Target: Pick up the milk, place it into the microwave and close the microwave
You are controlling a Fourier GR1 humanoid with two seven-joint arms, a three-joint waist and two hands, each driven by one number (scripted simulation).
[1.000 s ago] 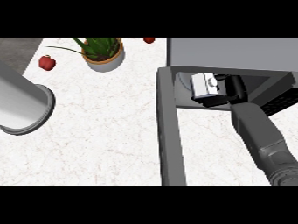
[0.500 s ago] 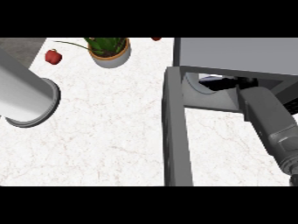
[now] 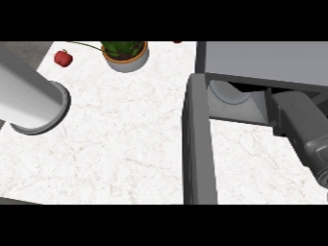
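The microwave (image 3: pixel 266 62) stands at the back right with its door (image 3: pixel 198 144) swung open towards me. My right forearm (image 3: pixel 308 134) reaches into the opening, and its hand is hidden inside the cavity. The milk shows nowhere in the head view. A white turntable (image 3: pixel 230 93) is visible on the cavity floor at the left of the arm. A wide grey cylinder stands on the counter at the left side, and my left arm is out of the picture.
A potted plant (image 3: pixel 126 55) stands at the back of the white marble counter (image 3: pixel 124 144). A red fruit (image 3: pixel 63 58) lies to its left. The open door juts forward across the counter's right half.
My right arm has pushed deeper into the microwave. The hand and the milk carton, seen at the opening a second ago, are now hidden. The cylinder at the left has shifted slightly right and up in view.
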